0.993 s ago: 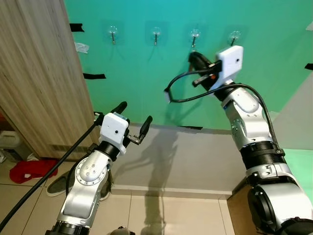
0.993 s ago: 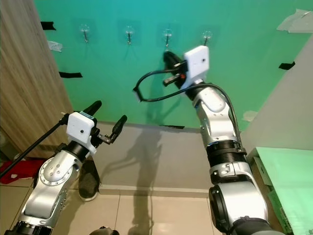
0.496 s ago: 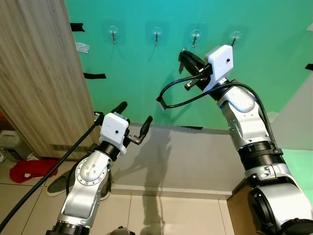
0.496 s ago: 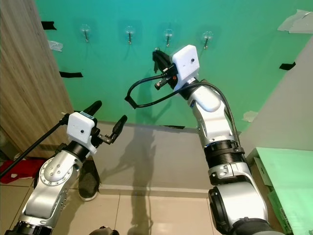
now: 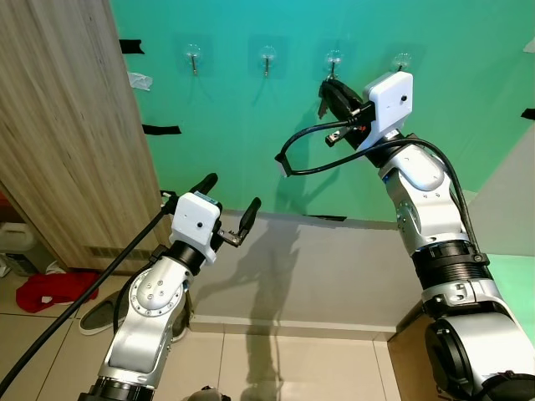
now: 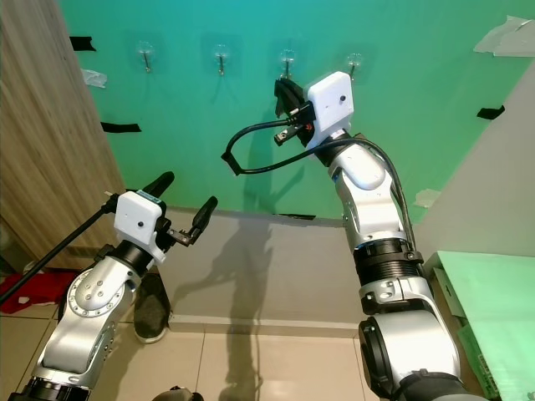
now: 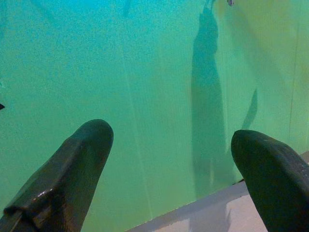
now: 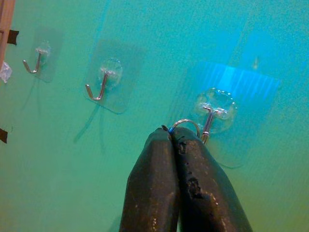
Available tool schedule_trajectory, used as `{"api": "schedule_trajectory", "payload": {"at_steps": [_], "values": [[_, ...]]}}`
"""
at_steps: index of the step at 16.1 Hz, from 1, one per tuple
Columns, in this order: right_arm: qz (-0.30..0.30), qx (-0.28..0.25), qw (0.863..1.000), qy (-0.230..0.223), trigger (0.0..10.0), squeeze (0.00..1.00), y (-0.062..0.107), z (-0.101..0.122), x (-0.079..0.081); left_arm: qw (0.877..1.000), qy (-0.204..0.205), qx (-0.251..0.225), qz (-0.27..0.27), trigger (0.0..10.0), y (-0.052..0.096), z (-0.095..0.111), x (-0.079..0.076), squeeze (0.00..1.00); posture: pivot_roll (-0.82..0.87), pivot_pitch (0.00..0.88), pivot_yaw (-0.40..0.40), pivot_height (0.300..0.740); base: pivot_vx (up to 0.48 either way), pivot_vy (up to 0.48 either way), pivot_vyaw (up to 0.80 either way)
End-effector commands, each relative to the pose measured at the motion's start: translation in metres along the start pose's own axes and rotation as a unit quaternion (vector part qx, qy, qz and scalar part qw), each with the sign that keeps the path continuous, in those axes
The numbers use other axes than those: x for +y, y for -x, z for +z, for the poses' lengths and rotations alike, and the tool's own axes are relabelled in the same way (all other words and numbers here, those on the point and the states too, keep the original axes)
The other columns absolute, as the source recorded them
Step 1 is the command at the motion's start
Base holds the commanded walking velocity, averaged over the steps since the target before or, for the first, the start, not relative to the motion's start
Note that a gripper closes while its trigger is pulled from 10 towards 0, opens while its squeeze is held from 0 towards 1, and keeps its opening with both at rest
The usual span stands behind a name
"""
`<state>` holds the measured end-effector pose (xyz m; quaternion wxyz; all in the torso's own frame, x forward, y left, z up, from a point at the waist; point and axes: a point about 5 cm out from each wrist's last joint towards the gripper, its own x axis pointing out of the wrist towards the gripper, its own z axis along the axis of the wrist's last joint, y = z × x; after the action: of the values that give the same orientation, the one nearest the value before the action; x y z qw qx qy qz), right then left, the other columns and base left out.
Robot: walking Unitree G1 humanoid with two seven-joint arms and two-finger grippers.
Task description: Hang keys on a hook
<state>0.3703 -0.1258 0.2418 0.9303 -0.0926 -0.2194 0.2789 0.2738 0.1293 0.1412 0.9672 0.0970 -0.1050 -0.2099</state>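
Several clear stick-on hooks run in a row high on the green wall. My right gripper is raised just below the third hook. It is shut on a silver key ring. In the right wrist view the ring sits at the fingertips and touches the metal hook; the keys themselves are hidden behind the fingers. My left gripper is held low and to the left, open and empty, its two black fingers pointing at the wall.
A wooden cabinet stands on the left. Black tape strips are stuck on the wall. A black cable loops under the right wrist. A red cloth and a shoe lie on the floor below.
The right gripper shifted a little left of the third hook, then came back right and up; its tips now sit right under that hook. The left arm has not moved.
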Motion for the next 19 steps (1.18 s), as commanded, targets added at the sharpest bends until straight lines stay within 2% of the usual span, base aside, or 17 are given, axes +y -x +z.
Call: {"api": "schedule_trajectory", "payload": {"at_steps": [1, 6, 8, 9, 11, 14, 19], "values": [[-0.010, -0.030, 0.999, 0.007, 0.0, 0.00, -0.004, 0.014, -0.006, 1.000, -0.005, 0.002, -0.005, 10.0, -0.003, 0.000, -0.002, 0.00, 0.13, 0.000, -0.042, 0.740, 0.000, 0.000, 0.00], [-0.019, -0.024, 0.999, -0.011, 0.0, 0.00, -0.005, 0.011, -0.008, 1.000, -0.005, 0.003, -0.004, 10.0, -0.002, 0.000, -0.002, 0.00, 0.13, 0.000, -0.045, 0.740, 0.000, 0.000, 0.00], [-0.009, -0.029, 1.000, -0.001, 0.0, 0.00, -0.006, 0.014, -0.006, 1.000, -0.005, 0.003, -0.003, 10.0, -0.003, 0.000, -0.002, 0.00, 0.13, 0.000, -0.046, 0.740, 0.000, 0.000, 0.00], [0.008, -0.024, 0.999, 0.024, 0.0, 0.00, -0.006, 0.013, -0.002, 1.000, -0.006, 0.003, -0.003, 10.0, -0.003, 0.000, -0.002, 0.00, 0.13, 0.000, -0.049, 0.740, 0.000, 0.000, 0.00], [0.033, -0.018, 0.998, 0.043, 0.0, 0.00, -0.004, 0.010, 0.007, 1.000, -0.005, 0.004, -0.003, 10.0, -0.002, -0.001, -0.003, 0.00, 0.13, 0.000, -0.049, 0.740, 0.000, 0.000, 0.00], [0.040, -0.019, 0.998, 0.045, 0.0, 0.00, -0.003, 0.011, 0.010, 1.000, -0.005, 0.005, -0.004, 10.0, -0.002, -0.001, -0.003, 0.00, 0.13, 0.000, -0.046, 0.740, 0.000, 0.000, 0.00], [0.008, -0.045, 0.999, 0.010, 0.0, 0.00, -0.002, 0.021, -0.003, 1.000, -0.008, 0.004, -0.006, 10.0, -0.003, -0.001, -0.001, 0.00, 0.13, 0.000, -0.044, 0.740, 0.000, 0.000, 0.00]]}}
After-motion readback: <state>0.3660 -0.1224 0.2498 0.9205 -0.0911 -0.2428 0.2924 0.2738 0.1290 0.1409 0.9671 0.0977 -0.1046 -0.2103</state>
